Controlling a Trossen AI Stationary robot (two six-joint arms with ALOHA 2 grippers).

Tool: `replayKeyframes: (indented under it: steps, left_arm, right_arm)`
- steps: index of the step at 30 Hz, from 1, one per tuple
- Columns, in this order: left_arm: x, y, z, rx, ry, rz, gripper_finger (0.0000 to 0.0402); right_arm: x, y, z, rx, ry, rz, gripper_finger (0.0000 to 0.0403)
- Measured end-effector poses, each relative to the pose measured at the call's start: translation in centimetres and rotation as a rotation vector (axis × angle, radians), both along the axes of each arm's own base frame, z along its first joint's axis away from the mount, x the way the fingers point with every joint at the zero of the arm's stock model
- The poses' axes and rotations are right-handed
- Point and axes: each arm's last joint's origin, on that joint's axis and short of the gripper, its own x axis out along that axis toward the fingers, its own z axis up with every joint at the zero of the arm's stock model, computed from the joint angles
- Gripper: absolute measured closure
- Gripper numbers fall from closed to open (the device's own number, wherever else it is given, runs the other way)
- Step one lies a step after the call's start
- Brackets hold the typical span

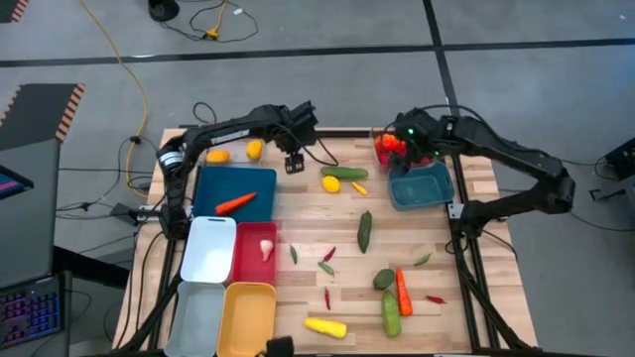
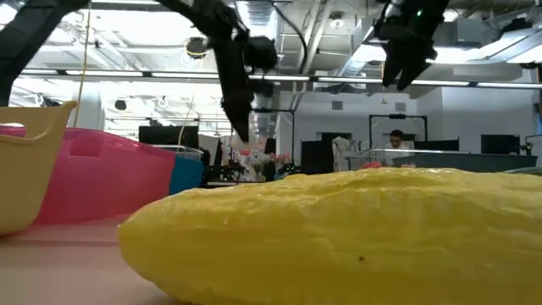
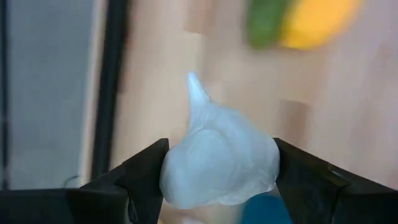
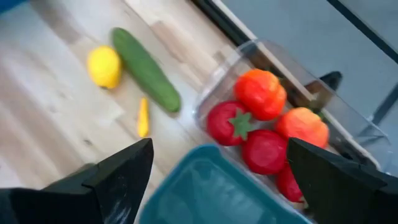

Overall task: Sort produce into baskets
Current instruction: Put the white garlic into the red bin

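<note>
A white garlic bulb (image 3: 217, 162) hangs between the fingers of my left gripper (image 1: 295, 162), above the bare wood near the table's far edge, right of the dark blue basket (image 1: 213, 183). My right gripper (image 1: 402, 147) stands open in the air over a clear basket (image 4: 214, 87) of red tomatoes (image 4: 264, 149) and orange peppers (image 4: 261, 92), beside the teal basket (image 1: 422, 188). A cucumber (image 1: 344, 173), a lemon (image 1: 330, 183) and a small yellow chilli (image 1: 359, 187) lie on the wood between the two grippers. My left gripper pinches the garlic by the two sides of its bulb (image 3: 174, 177) between its two fingers. The fingers come steeply from above. The garlic is lifted clear of the table, its pointed tip (image 3: 196, 84) aimed away from the gripper.
The dark blue basket holds a carrot (image 1: 235, 202); the red basket (image 1: 248, 260) holds another garlic (image 1: 267, 248). White (image 1: 209, 248), grey-blue (image 1: 198, 317) and yellow (image 1: 248, 315) baskets stand near left. Cucumbers, chillies, an avocado (image 1: 383, 280), a carrot (image 1: 403, 291) and a yellow squash (image 1: 325, 326) lie scattered.
</note>
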Motion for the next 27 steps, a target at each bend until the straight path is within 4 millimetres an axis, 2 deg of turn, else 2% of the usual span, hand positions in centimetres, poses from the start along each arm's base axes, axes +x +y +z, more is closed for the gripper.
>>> replayKeyframes:
  steps: [6, 13, 21, 27]
  left_arm:
    - [-1.9, -6.3, 4.1, -0.077, 0.045, -0.047, 0.0154]
    - [-3.7, -14.1, 6.8, -0.123, 0.106, -0.122, 0.0154]
    - [-4.5, -21.6, 7.1, -0.147, 0.145, -0.196, 0.0154]
    - [-5.2, -25.5, 5.9, -0.151, 0.198, -0.263, 0.0154]
  right_arm:
    - [1.3, 3.4, 0.1, 0.019, -0.029, 0.122, 0.001]
    - [2.9, 8.1, -0.4, 0.049, -0.025, 0.298, 0.001]
    - [3.2, 12.8, -0.7, 0.08, -0.06, 0.342, 0.001]
    - [4.3, 16.2, -2.2, 0.129, -0.033, 0.375, 0.001]
